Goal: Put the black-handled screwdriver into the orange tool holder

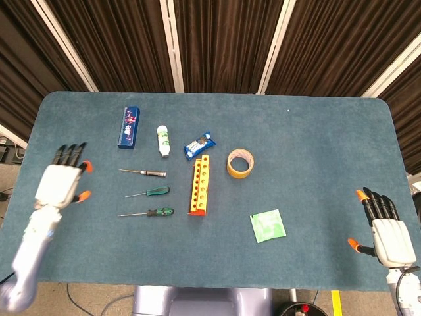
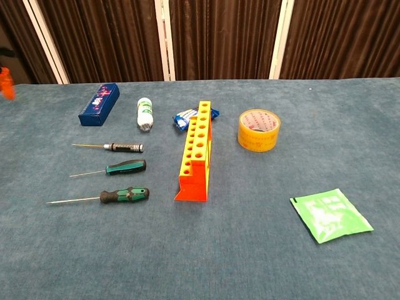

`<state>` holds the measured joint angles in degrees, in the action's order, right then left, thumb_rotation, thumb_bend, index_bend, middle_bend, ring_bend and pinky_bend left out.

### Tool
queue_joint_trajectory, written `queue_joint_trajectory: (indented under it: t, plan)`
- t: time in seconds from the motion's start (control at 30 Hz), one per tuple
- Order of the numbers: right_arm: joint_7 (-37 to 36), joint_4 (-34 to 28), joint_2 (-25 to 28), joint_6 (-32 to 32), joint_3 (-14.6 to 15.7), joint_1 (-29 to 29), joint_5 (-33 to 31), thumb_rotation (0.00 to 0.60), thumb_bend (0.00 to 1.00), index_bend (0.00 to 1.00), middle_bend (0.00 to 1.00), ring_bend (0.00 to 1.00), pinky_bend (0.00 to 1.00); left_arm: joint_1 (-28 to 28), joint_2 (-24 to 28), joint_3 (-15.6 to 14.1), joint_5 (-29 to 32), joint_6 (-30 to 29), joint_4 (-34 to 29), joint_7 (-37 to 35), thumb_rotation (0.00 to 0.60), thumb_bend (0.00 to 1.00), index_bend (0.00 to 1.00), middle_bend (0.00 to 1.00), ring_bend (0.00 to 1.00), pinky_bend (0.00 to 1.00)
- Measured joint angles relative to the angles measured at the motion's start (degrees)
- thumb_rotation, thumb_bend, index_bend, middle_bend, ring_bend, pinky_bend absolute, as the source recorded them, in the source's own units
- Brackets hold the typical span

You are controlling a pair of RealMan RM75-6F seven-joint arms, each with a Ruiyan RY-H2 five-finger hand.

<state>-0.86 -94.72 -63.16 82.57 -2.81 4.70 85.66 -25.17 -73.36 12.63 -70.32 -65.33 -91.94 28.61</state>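
Note:
The black-handled screwdriver (image 1: 145,172) (image 2: 115,147) lies flat on the blue table, its thin shaft pointing left. To its right stands the orange tool holder (image 1: 200,184) (image 2: 196,150), upright with rows of holes. My left hand (image 1: 61,179) hovers open over the table's left side, well left of the screwdriver; in the chest view only an orange fingertip (image 2: 5,82) shows at the left edge. My right hand (image 1: 385,224) stays open at the near right corner, holding nothing.
Two green-handled screwdrivers (image 1: 150,192) (image 1: 148,212) lie below the black one. A blue box (image 1: 129,126), white bottle (image 1: 163,141), blue packet (image 1: 198,145) and tape roll (image 1: 240,163) sit behind the holder. A green sachet (image 1: 268,226) lies to the right.

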Motion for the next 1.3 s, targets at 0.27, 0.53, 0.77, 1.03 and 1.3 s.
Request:
queue_joint_trajectory:
  t: [0.27, 0.53, 0.77, 1.03, 1.3]
  plan:
    - [-1.19, -0.24, 0.16, -0.22, -0.21, -0.13, -0.86, 0.6, 0.03, 0.0, 0.0, 0.0, 0.0, -7.81, -7.87, 2.25, 7.39, 5.36, 6.46, 6.36, 0.6, 0.17, 0.45, 0.01, 0.0, 0.0]
    - [-2.84, -0.33, 0.33, 0.16, -0.32, -0.29, -0.66, 0.6, 0.03, 0.0, 0.0, 0.0, 0.0, -13.71, -14.61, 3.0, 12.32, 9.4, 13.72, 8.76, 0.6, 0.22, 0.46, 0.02, 0.0, 0.0]
    - [-4.53, -0.38, 0.61, 0.13, -0.48, -0.43, -1.02, 0.6, 0.03, 0.0, 0.0, 0.0, 0.0, -17.68, -20.29, 2.84, 15.22, 12.36, 21.22, 8.98, 0.6, 0.26, 0.46, 0.03, 0.0, 0.0]
    - [-6.17, -0.15, 0.74, 0.27, -0.68, -0.52, -1.09, 0.6, 0.03, 0.01, 0.0, 0.0, 0.0, -21.07, -25.3, 2.38, 16.34, 15.05, 28.54, 6.95, 0.6, 0.3, 0.47, 0.03, 0.0, 0.0]
    - [-6.38, -0.28, 0.78, 0.21, -0.72, -0.49, -1.04, 0.6, 0.03, 0.01, 0.0, 0.0, 0.0, -22.62, -28.15, 1.6, 16.85, 16.43, 32.9, 5.53, 0.6, 0.3, 0.48, 0.02, 0.0, 0.0]
